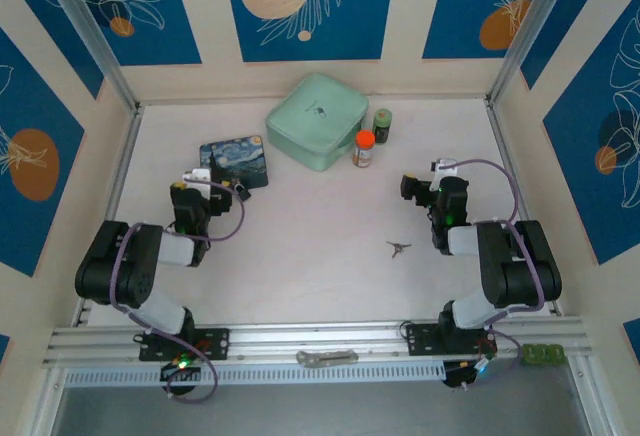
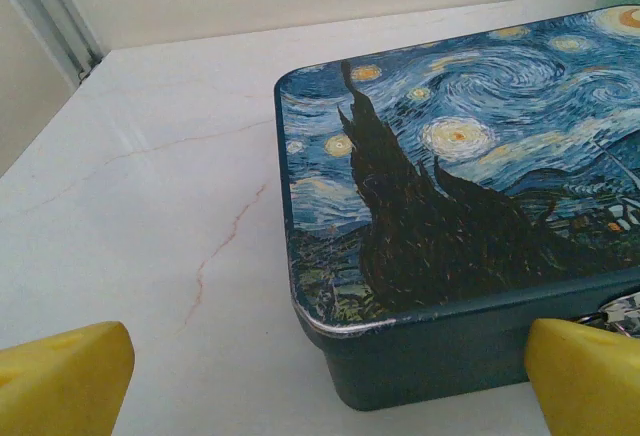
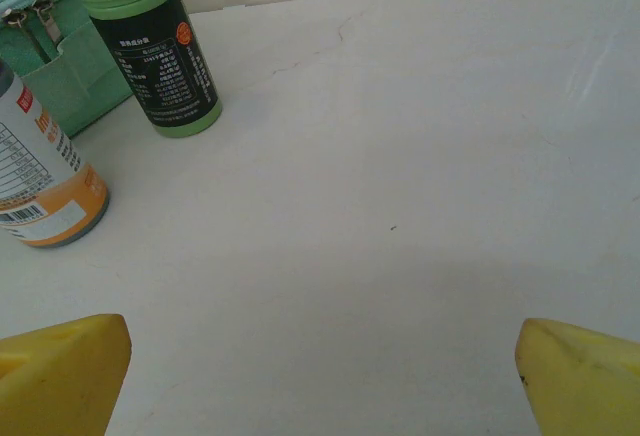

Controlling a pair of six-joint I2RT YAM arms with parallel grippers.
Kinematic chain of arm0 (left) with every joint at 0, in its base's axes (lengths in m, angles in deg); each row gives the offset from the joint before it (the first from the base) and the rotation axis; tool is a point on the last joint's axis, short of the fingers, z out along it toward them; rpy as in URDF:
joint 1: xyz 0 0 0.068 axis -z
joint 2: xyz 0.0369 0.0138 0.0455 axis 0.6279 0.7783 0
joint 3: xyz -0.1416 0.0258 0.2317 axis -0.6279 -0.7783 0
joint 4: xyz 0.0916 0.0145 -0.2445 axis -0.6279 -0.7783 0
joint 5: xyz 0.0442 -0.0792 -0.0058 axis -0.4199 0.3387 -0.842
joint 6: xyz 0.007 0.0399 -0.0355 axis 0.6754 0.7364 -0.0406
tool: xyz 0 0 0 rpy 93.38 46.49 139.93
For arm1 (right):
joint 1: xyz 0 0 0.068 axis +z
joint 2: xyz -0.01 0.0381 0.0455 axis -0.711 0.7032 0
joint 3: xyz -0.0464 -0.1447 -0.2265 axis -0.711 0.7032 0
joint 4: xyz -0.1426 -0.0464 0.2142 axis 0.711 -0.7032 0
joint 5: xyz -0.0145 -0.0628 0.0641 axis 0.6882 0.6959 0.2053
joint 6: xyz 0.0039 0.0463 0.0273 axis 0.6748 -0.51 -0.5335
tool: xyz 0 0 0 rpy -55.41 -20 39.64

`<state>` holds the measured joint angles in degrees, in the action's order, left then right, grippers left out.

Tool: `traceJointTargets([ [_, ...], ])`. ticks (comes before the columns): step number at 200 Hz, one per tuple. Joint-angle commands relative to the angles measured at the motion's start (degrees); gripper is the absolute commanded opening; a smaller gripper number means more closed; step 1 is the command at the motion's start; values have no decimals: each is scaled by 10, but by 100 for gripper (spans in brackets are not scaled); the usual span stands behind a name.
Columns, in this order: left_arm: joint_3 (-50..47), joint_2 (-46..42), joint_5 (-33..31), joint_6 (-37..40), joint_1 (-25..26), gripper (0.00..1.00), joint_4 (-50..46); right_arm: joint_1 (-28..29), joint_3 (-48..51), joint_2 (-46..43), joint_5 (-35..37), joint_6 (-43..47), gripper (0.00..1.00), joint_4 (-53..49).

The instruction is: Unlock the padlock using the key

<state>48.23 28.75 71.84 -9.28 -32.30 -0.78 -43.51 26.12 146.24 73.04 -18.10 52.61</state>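
The key (image 1: 398, 248), a tiny thin grey-brown metal piece with a forked outline, lay flat and untouched on the white marbled worktop (image 1: 310, 256), right of centre and toward the near edge. It was within the right arm's reach, which suggested that arm was meant to fetch it. The right gripper (image 3: 320, 381) stood fully spread and empty, aimed at bare surface near a green-capped dark bottle (image 3: 155, 46) and an orange-banded labelled bottle (image 3: 40, 191). The left gripper (image 2: 320, 386), equally spread and holding nothing, faced the near corner of a rectangular blue tin painted with a starry night sky (image 2: 450, 216) in the worktop's left half. A silvery fitting (image 2: 622, 306) showed on the tin's front wall; whether it belonged to the padlock could not be told. By that layout, no step had begun.
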Motion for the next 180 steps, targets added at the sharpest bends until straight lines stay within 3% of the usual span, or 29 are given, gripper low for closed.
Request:
traceJointTargets([
  [1, 6, -1, 6, 0, -8, 100, 1, 1, 1, 1, -5, 7, 99, 19],
  [180, 1, -18, -14, -2, -5, 100, -2, 13, -6, -17, 10, 15, 99, -2],
])
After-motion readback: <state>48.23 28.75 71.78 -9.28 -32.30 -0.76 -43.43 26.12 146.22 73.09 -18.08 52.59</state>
